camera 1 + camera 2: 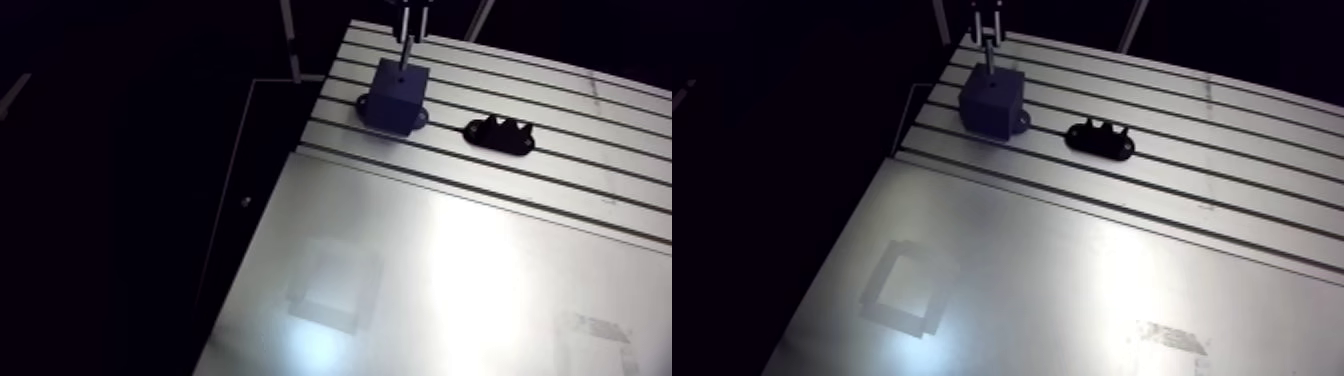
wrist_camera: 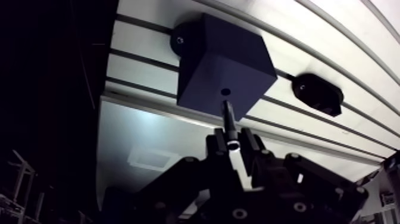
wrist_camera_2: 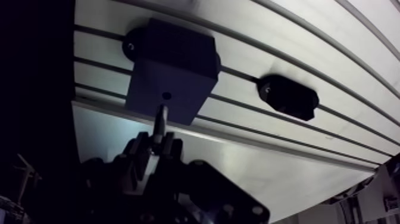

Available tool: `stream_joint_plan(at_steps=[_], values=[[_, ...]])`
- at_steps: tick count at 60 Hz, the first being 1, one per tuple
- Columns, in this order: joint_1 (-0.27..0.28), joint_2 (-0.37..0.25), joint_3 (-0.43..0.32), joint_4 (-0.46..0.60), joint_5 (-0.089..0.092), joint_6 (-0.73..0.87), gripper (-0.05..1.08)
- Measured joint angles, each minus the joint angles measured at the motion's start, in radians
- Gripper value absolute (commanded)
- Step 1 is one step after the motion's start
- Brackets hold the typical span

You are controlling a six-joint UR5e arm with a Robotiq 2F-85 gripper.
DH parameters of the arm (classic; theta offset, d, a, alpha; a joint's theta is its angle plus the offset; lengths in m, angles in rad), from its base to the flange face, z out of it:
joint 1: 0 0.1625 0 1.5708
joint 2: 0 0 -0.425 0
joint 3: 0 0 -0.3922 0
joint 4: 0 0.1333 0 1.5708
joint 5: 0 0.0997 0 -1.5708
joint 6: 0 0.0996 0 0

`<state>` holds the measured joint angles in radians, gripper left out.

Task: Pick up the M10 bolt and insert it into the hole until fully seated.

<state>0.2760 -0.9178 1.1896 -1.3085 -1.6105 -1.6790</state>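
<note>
The tool (image 2: 231,140) is pinching the bolt (image 2: 228,117) by its head end, with its two fingers pressing in on either side. The bolt is showing as a slim, dark metal shaft with a bright glint where the fingers are gripping it. It is pointing straight out ahead of the tool.

Its tip is sitting just short of a small round hole (image 2: 225,92) in the top face of a dark blue block (image 2: 208,65). Whether the tip is touching that face cannot be told. The block is resting on the slotted counter (image 2: 333,36), with a rounded ear and screw sticking out at its base. Beyond the block and off to one side of the tool, a flat black bracket (image 2: 317,94) is lying on the same slots, apart from the block.

The wrist view is giving the grip and the hole clearly. The arm view is showing the bolt (image 1: 404,55) hanging upright over the block (image 1: 397,92). It is also showing a smooth metal sheet (image 1: 450,280) covering the near part of the counter.
</note>
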Motion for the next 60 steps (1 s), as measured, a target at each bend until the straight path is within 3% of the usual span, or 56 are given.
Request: stream_joint_plan(at_steps=[60], values=[[0.001, 0.010, 0.002, 0.000, -0.002, 0.000, 1.08]])
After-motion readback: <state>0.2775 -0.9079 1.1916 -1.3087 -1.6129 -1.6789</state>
